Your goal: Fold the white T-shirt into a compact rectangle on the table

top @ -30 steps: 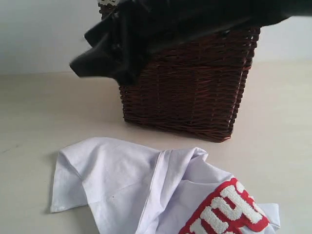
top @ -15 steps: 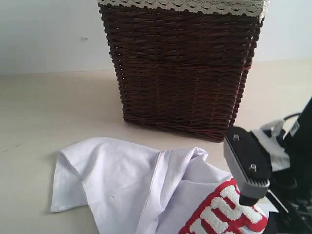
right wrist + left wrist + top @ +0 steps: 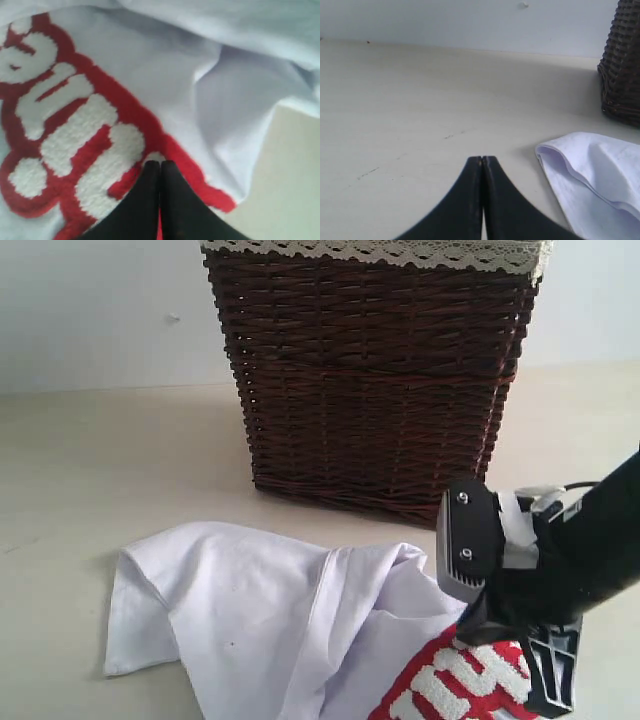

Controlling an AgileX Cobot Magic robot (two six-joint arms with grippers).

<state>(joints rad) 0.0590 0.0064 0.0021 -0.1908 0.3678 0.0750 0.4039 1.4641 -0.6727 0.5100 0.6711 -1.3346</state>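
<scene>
Now right jaws, apart a second ago, are seen pressed together on the red lettering of the white T-shirt (image 3: 260, 610); left jaws are held together. Shirt is left unmoved, crumpled on the desk (image 3: 100, 460) before the basket (image 3: 370, 390).

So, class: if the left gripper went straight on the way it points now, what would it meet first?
Probably nothing soon: the left gripper points over bare table towards the wall. The white T-shirt and basket sit to one side.

Fuzzy red-edged lettering (image 3: 65, 125) on the white T-shirt (image 3: 250, 610) — cropped, unreadable.
</scene>
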